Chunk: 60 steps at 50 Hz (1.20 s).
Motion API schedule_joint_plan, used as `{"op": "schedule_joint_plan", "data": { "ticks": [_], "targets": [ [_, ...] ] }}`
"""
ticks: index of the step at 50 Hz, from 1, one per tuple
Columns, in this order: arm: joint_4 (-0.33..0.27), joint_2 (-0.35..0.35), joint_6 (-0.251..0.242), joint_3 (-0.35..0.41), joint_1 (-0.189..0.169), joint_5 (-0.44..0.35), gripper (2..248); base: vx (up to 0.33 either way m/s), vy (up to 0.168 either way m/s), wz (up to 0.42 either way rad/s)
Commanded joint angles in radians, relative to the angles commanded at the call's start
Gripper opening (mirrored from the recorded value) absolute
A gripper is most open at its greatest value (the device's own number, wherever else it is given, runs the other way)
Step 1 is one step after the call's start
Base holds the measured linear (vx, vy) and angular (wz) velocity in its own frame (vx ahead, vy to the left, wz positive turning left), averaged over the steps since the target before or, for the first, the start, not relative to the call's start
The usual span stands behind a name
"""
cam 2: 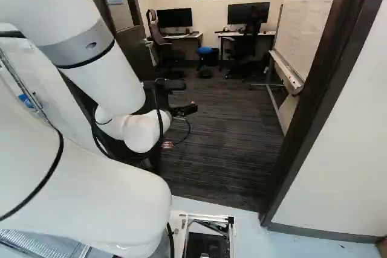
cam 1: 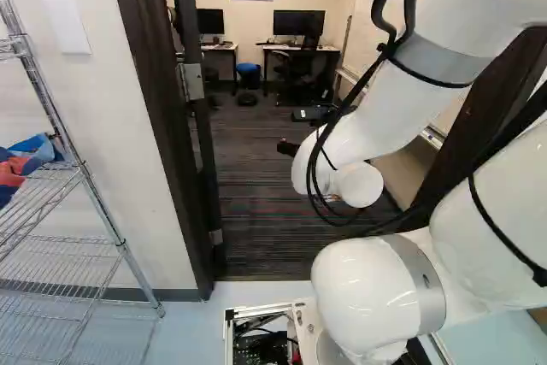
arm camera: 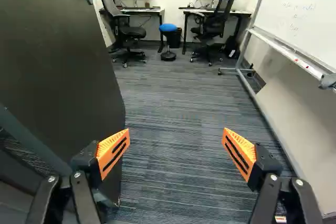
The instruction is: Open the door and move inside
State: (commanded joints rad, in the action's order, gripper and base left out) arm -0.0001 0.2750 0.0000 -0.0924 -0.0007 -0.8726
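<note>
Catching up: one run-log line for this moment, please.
door: open inward; pincer: open, empty; arm: through doorway; base: short of carpet

We see a round, blue-topped stool (arm camera: 168, 27) between two black wheeled chairs (arm camera: 215, 20), a white framed whiteboard (arm camera: 302, 17), and silver metal-wire shelving (cam 1: 83, 170) beside a white wall (cam 1: 120, 134).

Base views behind arm (cam 1: 376, 297), sharing doorway (cam 2: 317, 89); wrist view nearer, facing desks (arm camera: 140, 10)

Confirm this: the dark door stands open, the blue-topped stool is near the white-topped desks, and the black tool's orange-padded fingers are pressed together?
Pressed together is wrong: the black tool has its orange-padded fingers spread apart, as the wrist view shows. The dark door does stand open, and the blue-topped stool is near the desks.
</note>
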Motion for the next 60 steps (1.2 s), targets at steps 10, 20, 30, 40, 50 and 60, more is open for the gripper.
{"op": "schedule_joint_plan", "data": {
  "ticks": [10,20,30,40,50,60],
  "targets": [
    [0.000,0.004,0.000,0.005,0.001,0.000,247,0.000,0.000,0.000],
    [0.000,0.004,0.000,0.005,0.001,0.000,247,0.000,0.000,0.000],
    [0.000,0.004,0.000,0.005,0.001,0.000,247,0.021,0.002,0.001],
    [0.000,0.004,0.000,0.005,0.001,0.000,247,0.057,0.001,-0.006],
    [0.000,0.004,0.000,0.005,0.001,0.000,247,0.085,-0.018,0.005],
    [0.000,0.004,0.000,0.005,0.001,0.000,247,0.125,-0.048,-0.101]
  ]
}}
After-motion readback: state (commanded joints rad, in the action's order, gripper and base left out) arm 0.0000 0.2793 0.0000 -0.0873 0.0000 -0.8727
